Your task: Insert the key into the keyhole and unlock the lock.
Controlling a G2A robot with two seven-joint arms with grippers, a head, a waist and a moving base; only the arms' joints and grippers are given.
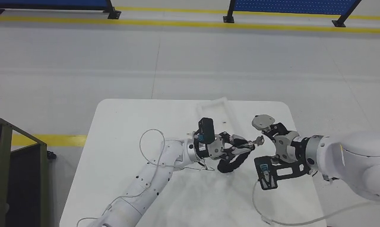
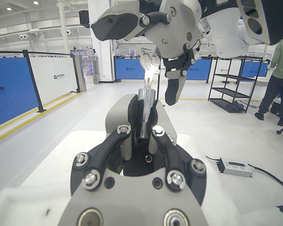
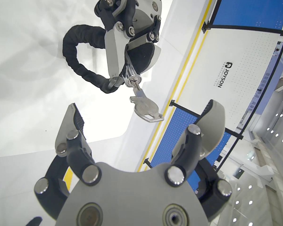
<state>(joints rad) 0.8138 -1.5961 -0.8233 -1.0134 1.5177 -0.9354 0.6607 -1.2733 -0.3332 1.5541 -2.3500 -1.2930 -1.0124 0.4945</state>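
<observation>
The key (image 3: 145, 109) is already seated in the end of the lock cylinder (image 3: 132, 79), blade partly in and head sticking out. The left gripper (image 2: 145, 109) is clamped on that cylinder above the bench (image 1: 130, 126), with the black cable (image 3: 72, 55) looping from it. The right gripper (image 3: 141, 115) stands wide, its 2 fingers on either side of the key head and touching neither face. Insertion looks done. What remains is to grip the key and turn it to release the lock.
</observation>
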